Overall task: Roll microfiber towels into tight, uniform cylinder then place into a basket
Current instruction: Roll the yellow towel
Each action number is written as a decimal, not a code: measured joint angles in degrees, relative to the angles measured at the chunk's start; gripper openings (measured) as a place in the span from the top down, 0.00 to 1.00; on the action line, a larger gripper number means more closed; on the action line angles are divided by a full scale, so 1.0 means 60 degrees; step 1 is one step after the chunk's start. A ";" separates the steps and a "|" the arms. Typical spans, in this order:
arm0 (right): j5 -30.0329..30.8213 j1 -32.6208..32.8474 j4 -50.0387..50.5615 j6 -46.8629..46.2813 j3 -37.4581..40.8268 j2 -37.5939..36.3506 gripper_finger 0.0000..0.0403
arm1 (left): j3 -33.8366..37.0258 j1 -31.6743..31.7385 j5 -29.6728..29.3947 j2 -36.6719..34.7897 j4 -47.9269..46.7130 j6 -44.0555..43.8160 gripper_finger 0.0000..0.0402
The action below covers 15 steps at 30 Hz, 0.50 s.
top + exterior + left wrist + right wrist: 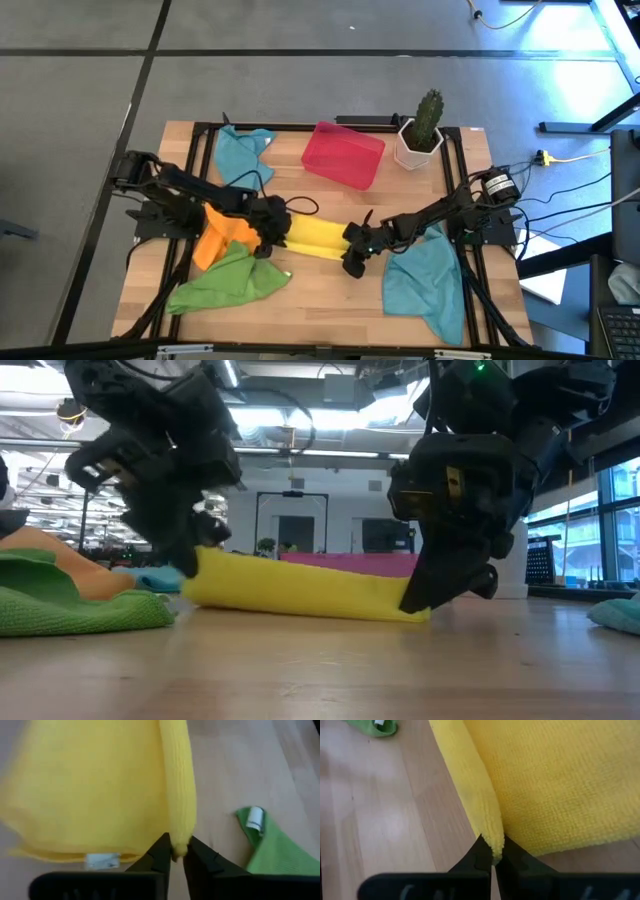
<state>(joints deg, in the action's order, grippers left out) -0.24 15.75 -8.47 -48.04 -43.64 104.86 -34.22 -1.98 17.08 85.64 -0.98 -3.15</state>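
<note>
Between each pair of nearly shut fingertips sits a rolled edge of the yellow towel (312, 238): left gripper (178, 854) pinches one corner, right gripper (493, 854) the other; rolling evenly likely demands matched pace; beyond waits the red basket (343, 155).

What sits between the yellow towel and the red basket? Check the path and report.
Nothing visible. Both end effectors, left and right, pinch the yellow towel at its ends, and only bare table lies between it and the red basket.
</note>
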 joint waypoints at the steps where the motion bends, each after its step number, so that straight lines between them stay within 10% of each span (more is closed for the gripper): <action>1: -0.0008 0.0000 0.0000 -0.0011 0.0001 0.0000 0.98 | -0.0048 0.0000 -0.0280 -0.0123 0.0037 0.0106 0.88; 15: -0.0104 -0.0059 -0.0027 -0.0068 0.0009 0.0000 0.97 | -0.0083 -0.0485 -0.1967 -0.1495 0.0075 0.1620 0.64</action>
<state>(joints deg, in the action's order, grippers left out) -0.87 15.40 -8.63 -48.45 -43.59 104.86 -34.72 -4.89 5.28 76.67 -0.52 6.57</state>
